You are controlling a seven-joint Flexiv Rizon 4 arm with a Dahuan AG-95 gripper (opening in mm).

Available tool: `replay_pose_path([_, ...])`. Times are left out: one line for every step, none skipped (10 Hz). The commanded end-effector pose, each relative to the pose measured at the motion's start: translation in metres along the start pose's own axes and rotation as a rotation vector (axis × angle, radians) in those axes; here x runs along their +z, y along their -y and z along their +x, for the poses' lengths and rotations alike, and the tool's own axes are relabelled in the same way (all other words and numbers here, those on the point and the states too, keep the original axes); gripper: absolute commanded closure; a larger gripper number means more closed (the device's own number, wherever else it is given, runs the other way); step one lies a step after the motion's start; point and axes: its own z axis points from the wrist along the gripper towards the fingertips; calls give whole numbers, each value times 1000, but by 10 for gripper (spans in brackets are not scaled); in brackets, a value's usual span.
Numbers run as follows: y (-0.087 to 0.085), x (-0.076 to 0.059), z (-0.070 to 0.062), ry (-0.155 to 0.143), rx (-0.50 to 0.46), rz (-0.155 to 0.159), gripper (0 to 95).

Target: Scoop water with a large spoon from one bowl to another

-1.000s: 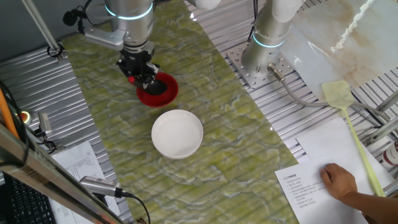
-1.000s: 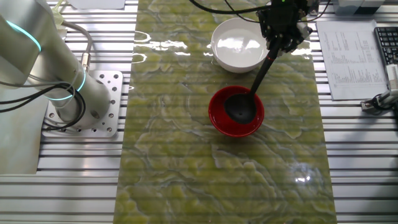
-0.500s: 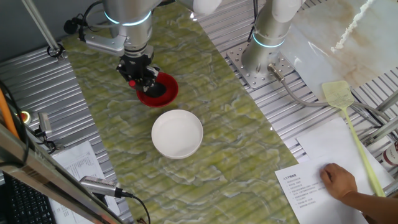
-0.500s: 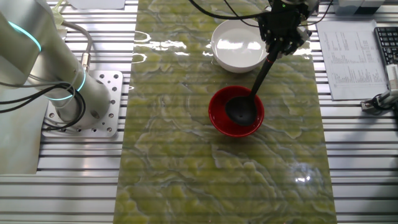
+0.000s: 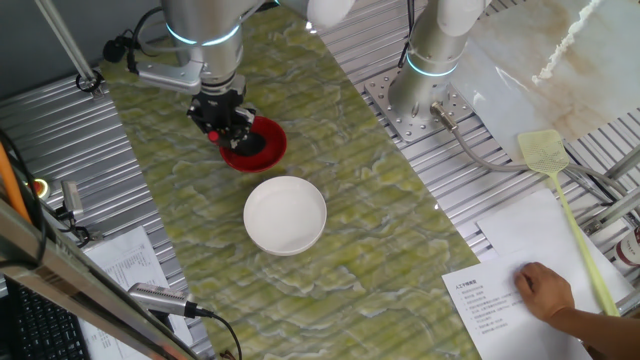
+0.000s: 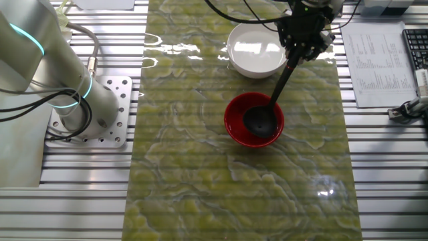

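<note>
Ladle [image 6: 267,104] scoop inside red bowl [image 6: 235,130] rim

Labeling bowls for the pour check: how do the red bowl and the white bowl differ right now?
The red bowl is smaller and glossy; the white bowl is wider and plain. The ladle scoop sits inside the red bowl, held by the gripper; nothing sits in the white bowl. Both are round, upright, on the green mat.

Glossy red bowl [image 6: 254,120]; matt black ladle [image 6: 262,117]; smooth white bowl [image 5: 285,214] with sheen; green marbled, shiny tabletop [image 6: 194,167]; ribbed bare-metal surround [image 6: 87,194]; matt white paper sheets [image 5: 520,260].
</note>
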Motion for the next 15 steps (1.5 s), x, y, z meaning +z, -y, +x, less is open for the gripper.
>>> replay_pose_path([0, 2, 1, 4, -2, 0, 950])
replay_pose_path([0, 3, 1, 4, -3, 0, 950])
replay_pose_path([1, 4, 1, 4, -7, -2, 950])
replay_pose_path([1, 5, 1, 4, -7, -4, 950])
replay_pose_path([1, 5, 1, 1, -6, -8, 950])
replay_pose_path([1, 5, 1, 0, -6, -9, 950])
replay_pose_path([1, 6, 1, -3, -8, -13, 950])
replay_pose_path([1, 6, 1, 1, -6, -15, 950])
replay_pose_path([1, 6, 1, 1, -7, -15, 950])
replay_pose_path([1, 7, 2, 6, -12, -19, 950])
replay_pose_path([1, 8, 2, 9, -11, -21, 950])
replay_pose_path([1, 10, 2, 11, -11, -23, 950])
replay_pose_path([1, 10, 2, 12, -11, -25, 950])
replay_pose_path([1, 11, 2, 12, -11, -26, 950])
replay_pose_path([2, 12, 2, 12, -12, -26, 950])
